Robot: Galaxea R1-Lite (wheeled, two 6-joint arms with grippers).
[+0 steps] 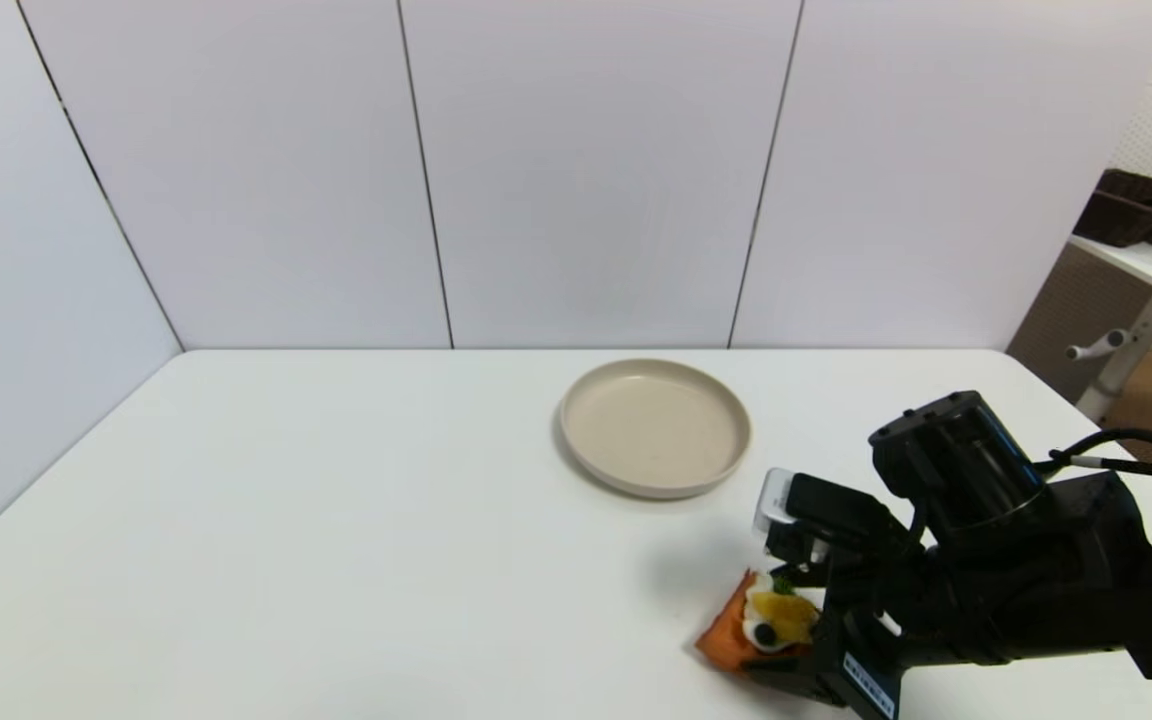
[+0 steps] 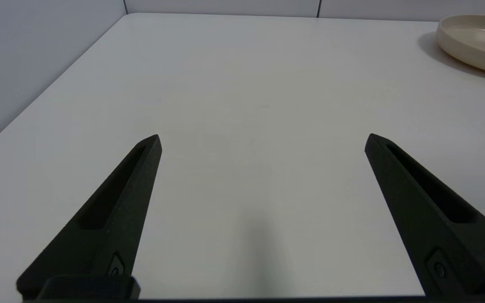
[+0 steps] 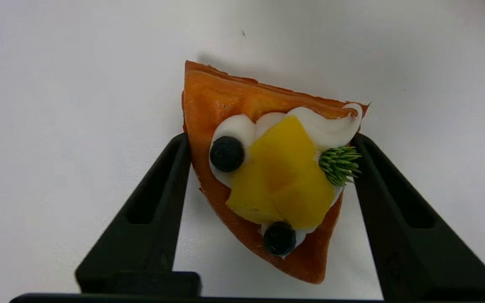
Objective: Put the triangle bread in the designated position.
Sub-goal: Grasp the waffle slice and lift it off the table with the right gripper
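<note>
The triangle bread (image 1: 751, 625) (image 3: 225, 97) is an orange-brown wedge topped with white cream, yellow fruit, two dark berries and a green sprig. It is near the table's front edge, right of centre. My right gripper (image 1: 786, 632) (image 3: 270, 139) is closing on it, one black finger at each slanted side. A beige round plate (image 1: 636, 487) (image 2: 470, 52) stands empty farther back on the table, apart from the bread. My left gripper (image 2: 263, 141) is open over bare table at the left, with nothing between its fingers.
The white table (image 1: 336, 520) is walled by white panels at the back and left. Beyond its right edge stands another table with a dark basket (image 1: 1131, 205) and green items.
</note>
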